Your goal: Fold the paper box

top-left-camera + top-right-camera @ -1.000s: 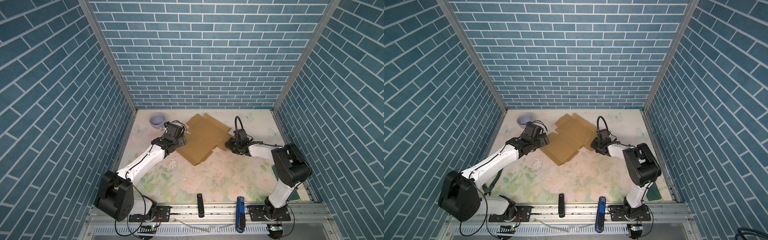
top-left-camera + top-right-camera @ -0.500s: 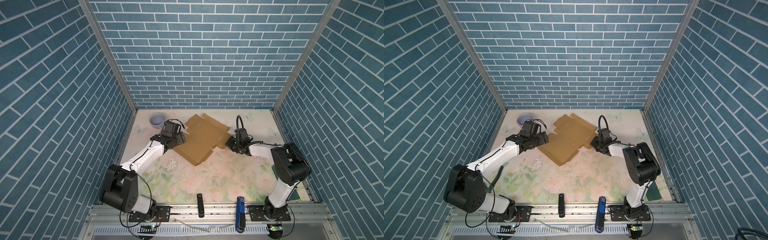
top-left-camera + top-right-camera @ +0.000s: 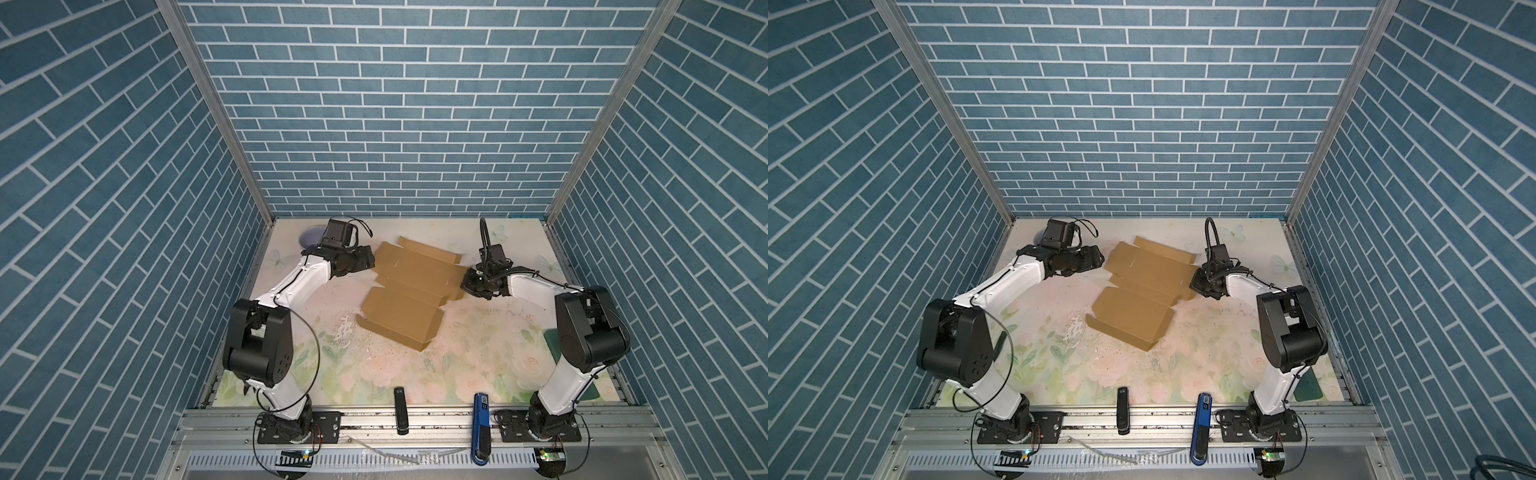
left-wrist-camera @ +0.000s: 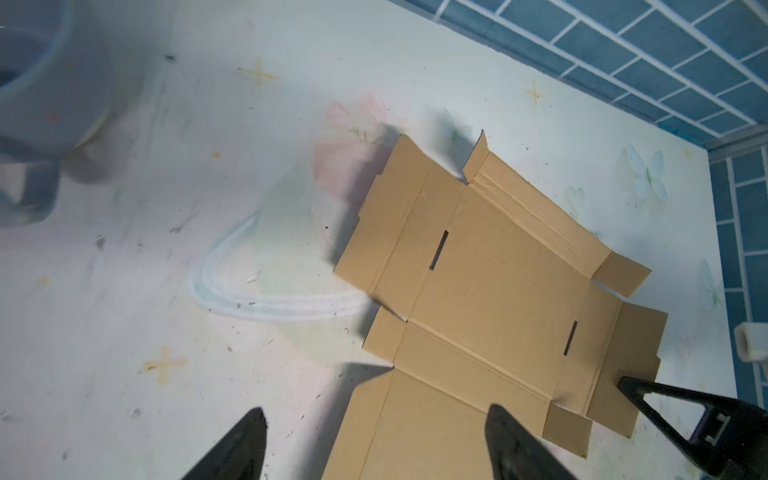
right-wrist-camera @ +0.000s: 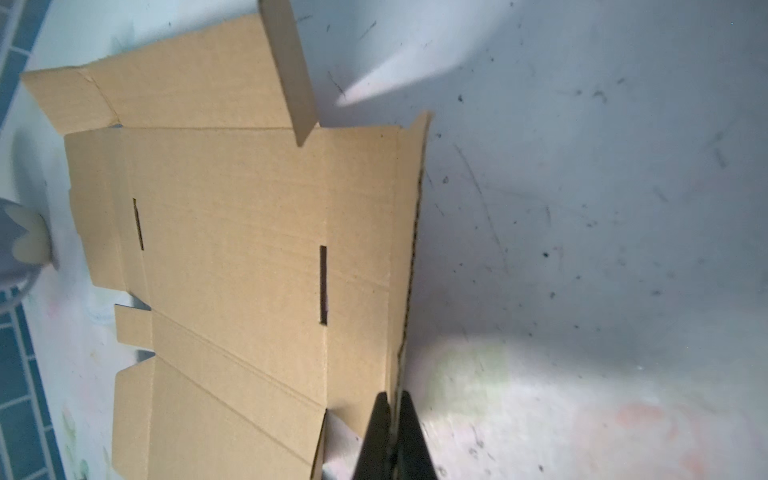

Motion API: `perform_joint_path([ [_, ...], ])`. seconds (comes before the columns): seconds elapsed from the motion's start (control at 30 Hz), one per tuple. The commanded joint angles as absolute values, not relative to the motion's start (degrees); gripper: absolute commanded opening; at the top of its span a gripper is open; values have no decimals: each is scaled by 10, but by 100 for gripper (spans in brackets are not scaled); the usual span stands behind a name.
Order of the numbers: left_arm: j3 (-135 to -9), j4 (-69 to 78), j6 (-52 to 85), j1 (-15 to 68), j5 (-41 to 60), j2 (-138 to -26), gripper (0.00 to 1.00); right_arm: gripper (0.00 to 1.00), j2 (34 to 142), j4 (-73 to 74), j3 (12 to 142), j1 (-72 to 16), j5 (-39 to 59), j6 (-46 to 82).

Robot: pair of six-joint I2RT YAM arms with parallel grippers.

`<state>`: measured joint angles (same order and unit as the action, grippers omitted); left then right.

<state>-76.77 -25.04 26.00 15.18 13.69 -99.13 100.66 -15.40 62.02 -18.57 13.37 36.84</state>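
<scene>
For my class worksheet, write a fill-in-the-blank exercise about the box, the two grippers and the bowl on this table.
1. The right gripper is ____ on an edge of the box.
2. The left gripper is ____ and holds nothing.
3. The box's main panel has ____ slits.
4. The bowl stands by the ____ arm.
Missing words: shut; open; two; left.
</scene>
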Motion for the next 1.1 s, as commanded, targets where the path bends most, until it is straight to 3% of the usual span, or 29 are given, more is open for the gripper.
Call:
perform_joint_path([
  [0.0,-821,-312,213,146,205,-1046,84,0,992,-269,661,-179,137,269],
  [0.37,-909,-374,175,145,238,-1165,83,0,1008,-314,703,-169,135,185],
  [1.07,-843,-279,189,146,275,-1207,67,0,1019,-312,712,-163,146,166],
])
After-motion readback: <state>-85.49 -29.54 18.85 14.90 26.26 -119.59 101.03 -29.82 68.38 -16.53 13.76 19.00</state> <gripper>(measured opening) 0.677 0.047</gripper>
